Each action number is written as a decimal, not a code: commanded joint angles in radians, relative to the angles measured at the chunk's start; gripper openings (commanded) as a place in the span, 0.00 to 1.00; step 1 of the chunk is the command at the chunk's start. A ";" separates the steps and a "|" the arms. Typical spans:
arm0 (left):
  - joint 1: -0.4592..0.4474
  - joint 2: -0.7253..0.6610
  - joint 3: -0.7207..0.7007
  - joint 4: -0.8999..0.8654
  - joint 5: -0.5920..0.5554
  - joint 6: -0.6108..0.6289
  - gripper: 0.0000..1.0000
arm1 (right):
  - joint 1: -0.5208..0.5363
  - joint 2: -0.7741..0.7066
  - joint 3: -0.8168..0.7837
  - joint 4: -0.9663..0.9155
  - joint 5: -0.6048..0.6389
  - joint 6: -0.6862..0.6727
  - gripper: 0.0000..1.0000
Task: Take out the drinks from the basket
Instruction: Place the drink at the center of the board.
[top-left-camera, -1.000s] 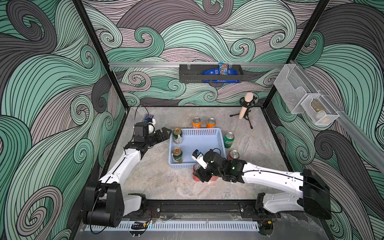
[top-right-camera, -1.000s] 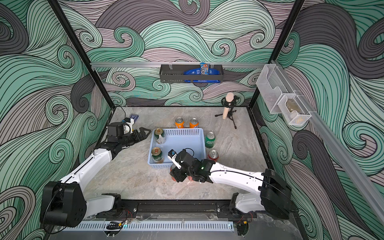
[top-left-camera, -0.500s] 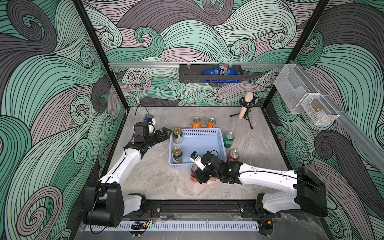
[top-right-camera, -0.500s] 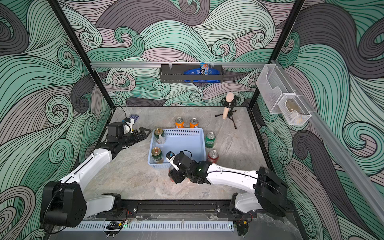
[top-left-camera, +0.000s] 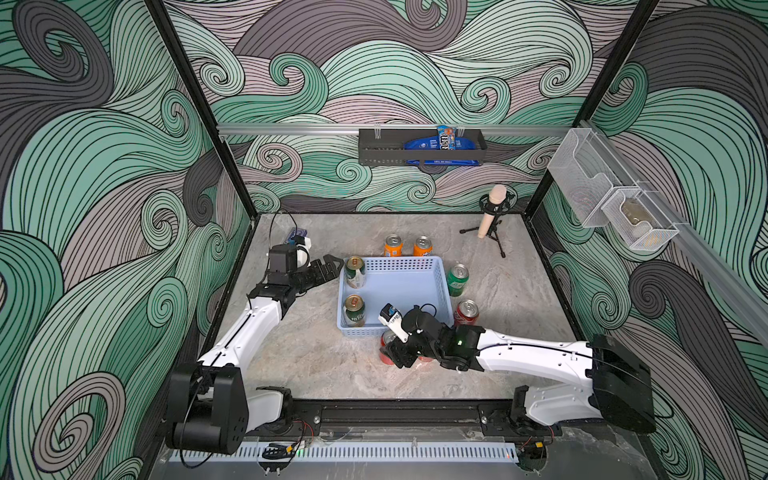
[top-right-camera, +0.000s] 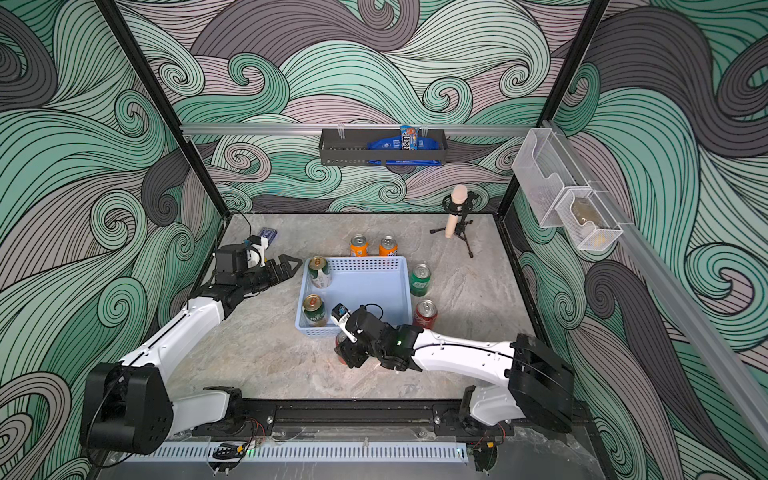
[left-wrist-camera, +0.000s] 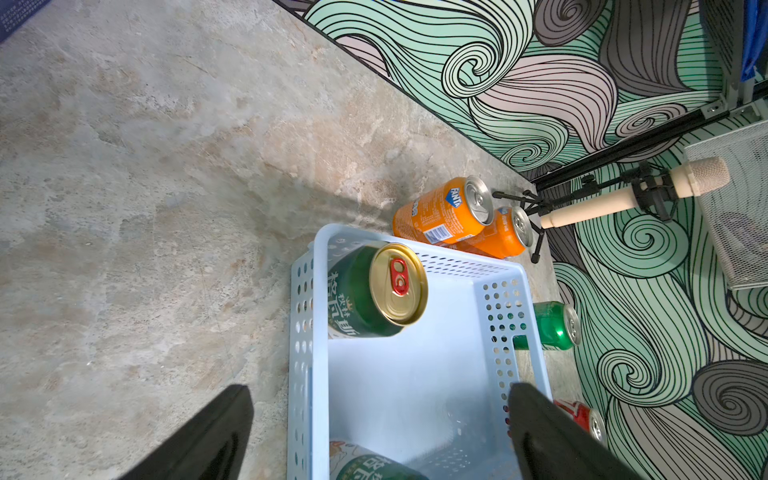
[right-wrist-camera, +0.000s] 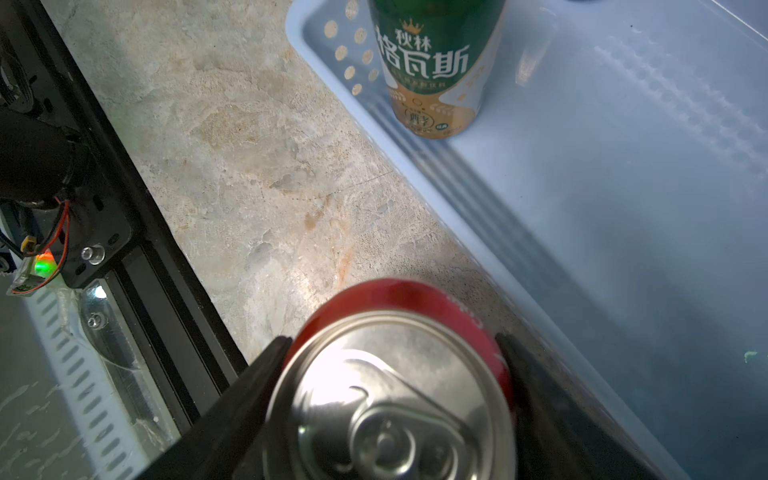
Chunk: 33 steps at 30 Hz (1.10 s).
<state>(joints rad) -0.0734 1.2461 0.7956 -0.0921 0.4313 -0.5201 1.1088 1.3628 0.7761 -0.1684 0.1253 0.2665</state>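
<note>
Red can: shiny red aluminium can (right-wrist-camera: 390, 415) with a silver top, clamped by the right gripper (right-wrist-camera: 392, 345), black fingers on either side, over the table (top-left-camera: 311, 353) just outside the basket's front wall.
Just changed: right gripper has slid leftward along that wall over the last second. Probably picking a set-down spot, so one more drink out once released.
Basket: light-blue perforated plastic basket (top-left-camera: 395, 264), smooth floor. Two green-and-cream cans with gold tops (top-left-camera: 354, 272) (top-left-camera: 354, 311) stand along its left wall, yet to go.
Left gripper: (top-left-camera: 330, 266) spread wide, empty, by the basket's back-left corner.
Table: matte, marbled stone look.
</note>
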 joint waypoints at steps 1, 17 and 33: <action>-0.002 -0.017 -0.013 0.010 0.007 0.008 0.98 | 0.006 -0.027 -0.025 -0.004 0.012 0.026 0.53; -0.004 -0.028 -0.016 0.008 0.004 0.009 0.98 | 0.023 -0.042 -0.052 -0.012 0.026 0.031 0.65; -0.004 -0.031 -0.013 0.014 0.004 0.006 0.98 | 0.025 -0.050 0.031 -0.010 0.021 0.037 0.93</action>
<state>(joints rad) -0.0742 1.2358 0.7776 -0.0895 0.4313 -0.5209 1.1294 1.3430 0.7616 -0.1864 0.1337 0.2970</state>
